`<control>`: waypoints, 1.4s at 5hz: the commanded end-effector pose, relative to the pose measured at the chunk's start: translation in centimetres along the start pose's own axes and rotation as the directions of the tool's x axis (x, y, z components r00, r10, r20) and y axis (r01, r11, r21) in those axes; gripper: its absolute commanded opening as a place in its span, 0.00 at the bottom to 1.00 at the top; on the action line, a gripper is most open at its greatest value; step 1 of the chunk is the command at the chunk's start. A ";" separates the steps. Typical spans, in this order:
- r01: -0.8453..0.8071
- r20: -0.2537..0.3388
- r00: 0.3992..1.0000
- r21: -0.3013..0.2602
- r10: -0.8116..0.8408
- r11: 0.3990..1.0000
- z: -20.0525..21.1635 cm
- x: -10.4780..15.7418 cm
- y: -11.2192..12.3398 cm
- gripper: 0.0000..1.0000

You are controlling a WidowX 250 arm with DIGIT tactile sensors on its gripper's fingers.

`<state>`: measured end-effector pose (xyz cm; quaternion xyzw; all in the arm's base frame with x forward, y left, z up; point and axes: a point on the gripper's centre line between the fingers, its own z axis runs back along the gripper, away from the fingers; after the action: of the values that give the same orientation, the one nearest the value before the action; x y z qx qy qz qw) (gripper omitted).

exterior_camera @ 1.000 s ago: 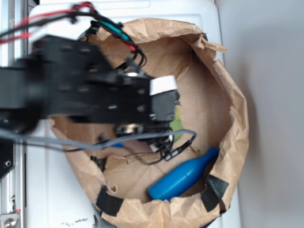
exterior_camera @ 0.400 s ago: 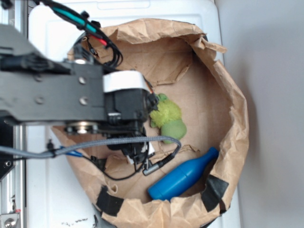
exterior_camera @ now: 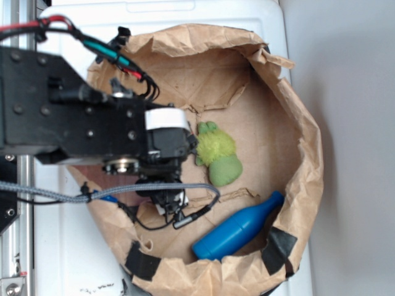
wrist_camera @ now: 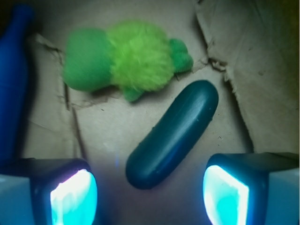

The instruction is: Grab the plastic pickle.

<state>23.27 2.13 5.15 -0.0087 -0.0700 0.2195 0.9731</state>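
Note:
The plastic pickle [wrist_camera: 173, 133], a smooth dark green capsule, lies slantwise on the brown paper floor in the wrist view. Its lower end reaches down between my two glowing fingertips. My gripper [wrist_camera: 150, 197] is open, one fingertip on each side of that end, neither touching it. In the exterior view the black arm [exterior_camera: 92, 123] hangs over the left half of the bag and hides the pickle and the gripper's fingers.
A fuzzy yellow-green plush toy [exterior_camera: 217, 157] [wrist_camera: 124, 61] lies just beyond the pickle. A blue bottle [exterior_camera: 237, 231] [wrist_camera: 11, 79] rests by the bag's lower wall. The crumpled paper bag rim [exterior_camera: 308, 154] rings everything and stands on a white bin [exterior_camera: 185, 12].
The arm has drawn back to the left, uncovering the plush toy it hid a second ago. The bottle and the toy have not moved.

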 end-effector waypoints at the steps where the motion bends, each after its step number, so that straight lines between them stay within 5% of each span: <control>1: -0.091 0.041 0.995 -0.017 0.092 0.996 -2.6 2.7 -0.2 1.00; 2: -0.136 0.052 0.990 0.020 0.135 0.991 -3.4 4.3 -0.3 1.00; 3: -0.149 0.094 0.985 0.035 0.145 0.988 -3.4 4.5 -0.2 0.00; 4: -0.137 0.152 0.980 0.053 0.127 0.989 -3.4 4.4 -0.1 0.00; 5: -0.117 0.173 0.978 0.011 0.113 0.993 -1.6 4.1 -0.1 0.00; 7: -0.096 0.087 0.991 -0.051 0.101 0.994 6.8 4.3 0.9 0.00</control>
<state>25.14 3.31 10.80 -0.0162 -0.0906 0.2615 0.9608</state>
